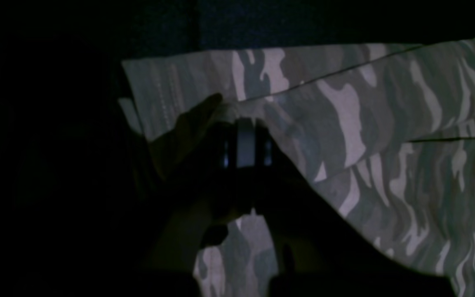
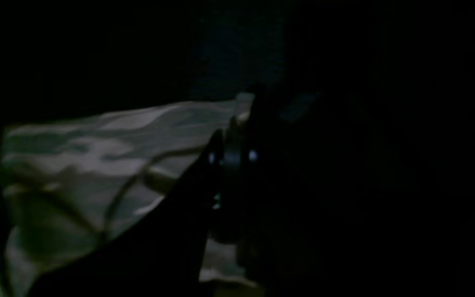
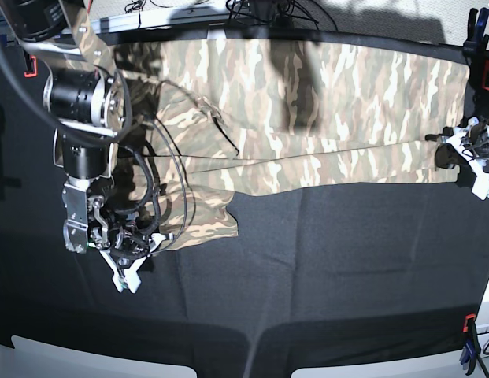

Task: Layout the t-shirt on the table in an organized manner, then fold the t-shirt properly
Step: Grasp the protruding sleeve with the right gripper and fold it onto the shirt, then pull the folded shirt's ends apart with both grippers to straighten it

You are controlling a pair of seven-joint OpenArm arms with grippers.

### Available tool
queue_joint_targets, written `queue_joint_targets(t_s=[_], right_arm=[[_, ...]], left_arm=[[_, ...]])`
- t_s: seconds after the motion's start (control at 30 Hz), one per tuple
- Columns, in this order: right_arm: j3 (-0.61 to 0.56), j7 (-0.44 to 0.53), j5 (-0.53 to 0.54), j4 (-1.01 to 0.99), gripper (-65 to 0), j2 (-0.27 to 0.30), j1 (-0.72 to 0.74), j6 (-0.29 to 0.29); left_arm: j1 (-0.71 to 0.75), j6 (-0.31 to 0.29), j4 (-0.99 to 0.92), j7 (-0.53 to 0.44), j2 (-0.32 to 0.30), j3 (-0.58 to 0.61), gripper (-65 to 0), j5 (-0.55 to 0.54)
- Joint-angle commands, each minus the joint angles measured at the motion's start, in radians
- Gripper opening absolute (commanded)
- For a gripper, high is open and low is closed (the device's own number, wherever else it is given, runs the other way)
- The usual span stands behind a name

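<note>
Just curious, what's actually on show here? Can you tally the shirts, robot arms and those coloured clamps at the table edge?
Camouflage t-shirt: 1
Robot arms, left arm and right arm: 2
Red clamps: 3
Blue clamps, one more: 2
Black-covered table: 1
Total: 9

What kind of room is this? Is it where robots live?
Probably a robot lab or workshop, not a home. A table is draped in black cloth held by clamps, cables tangle along the back edge, and a camouflage t-shirt lies spread for practice.
</note>
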Motion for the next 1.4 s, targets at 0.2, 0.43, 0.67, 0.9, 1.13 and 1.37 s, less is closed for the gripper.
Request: queue_joint_targets(t_s=[0.2,0.43,0.67,0.9,1.13,1.37], right_arm=[[-0.001,-0.036,0.090,0.107,-65.0,0.005,0.041,0.030],[-0.001,-0.059,0.220,0.202,-65.0,0.005,-0.008,0.051],[0.001,-0.177,0.393,0.534,-65.0,0.006,-0.224,0.051],[0.001,-0.270,0.509,0.984,-65.0,0.005,-0.519,0.051],[0.026,-0.328,0.512,1.318,-65.0,0.005,-0.772,0.051],[0.118,-0.329,0.512,1.454,-65.0,0.006,-0.974,0.051]], left_arm=[[-0.013,-0.008,0.015,-0.051,-0.025,-0.012,-65.0,-0.012],[-0.013,-0.026,0.015,-0.051,-0.025,-0.012,-65.0,-0.016],[-0.010,-0.101,0.015,-0.050,-0.025,-0.012,-65.0,-0.017],[-0.011,-0.102,0.015,-0.049,-0.025,-0.012,-65.0,-0.066],[-0.010,-0.106,0.015,-0.033,-0.025,-0.012,-65.0,-0.066],[-0.010,-0.110,0.016,-0.015,-0.025,-0.012,-65.0,-0.069]])
